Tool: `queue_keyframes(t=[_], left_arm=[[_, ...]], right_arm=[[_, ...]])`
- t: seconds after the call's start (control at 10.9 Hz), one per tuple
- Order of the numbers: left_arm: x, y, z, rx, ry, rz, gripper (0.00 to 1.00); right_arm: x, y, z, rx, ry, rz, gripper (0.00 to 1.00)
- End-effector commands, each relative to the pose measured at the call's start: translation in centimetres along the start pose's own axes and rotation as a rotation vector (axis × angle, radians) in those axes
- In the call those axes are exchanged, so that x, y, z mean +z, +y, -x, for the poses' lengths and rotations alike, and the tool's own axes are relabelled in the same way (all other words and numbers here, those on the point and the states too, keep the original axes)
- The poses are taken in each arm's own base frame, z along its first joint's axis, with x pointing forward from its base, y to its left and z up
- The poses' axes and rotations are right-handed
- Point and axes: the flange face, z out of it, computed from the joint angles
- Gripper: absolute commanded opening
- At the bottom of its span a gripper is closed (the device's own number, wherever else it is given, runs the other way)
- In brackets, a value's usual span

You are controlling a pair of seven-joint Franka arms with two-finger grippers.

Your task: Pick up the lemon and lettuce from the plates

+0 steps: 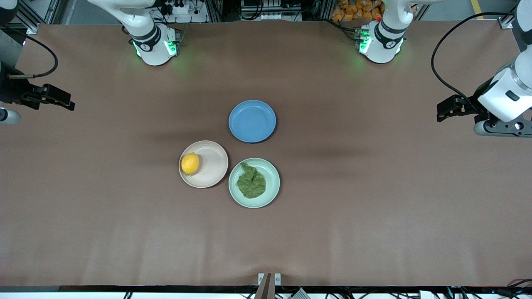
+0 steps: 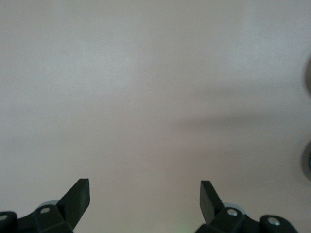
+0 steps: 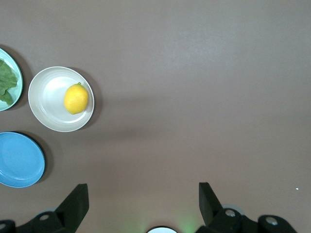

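The lemon sits in the pink plate at mid-frame. The lettuce lies in the green plate beside it. The blue plate above holds nothing. The left gripper and right gripper wait at the frame edges, jaws wide open, holding nothing.

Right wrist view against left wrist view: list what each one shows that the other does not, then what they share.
Only the right wrist view shows the lemon lying on the beige-pink plate, the blue plate, and an edge of the mint green plate with the lettuce on it.

Only the left wrist view shows nothing but bare table with dark slivers at the picture's edge, too little to name.

Both show the brown tabletop and the arm's own open claw: right claw, left claw, each holding nothing.
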Motion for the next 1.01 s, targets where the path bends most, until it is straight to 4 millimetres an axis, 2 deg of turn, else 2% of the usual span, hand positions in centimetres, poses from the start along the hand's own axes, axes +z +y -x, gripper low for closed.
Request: queue_keyframes(t=[0.0,0.28,0.92], left_arm=[[-0.36,-0.27,0.09,0.009,0.009,-0.013,1.00],[-0.42,-0.13,0.10,0.012,0.009,-0.016,1.00],[-0.42,0.57,0.07,0.019,0.010,-0.025,1.00]], right_arm=[[-0.24,0.33,0.20,-0.007,0.000,-0.006,1.00],[-0.31,-0.13,0.21,-0.008,0.002,-0.002,1.00],[0.13,0.19,0.48,-0.009,-0.029,-0.003,1.00]])
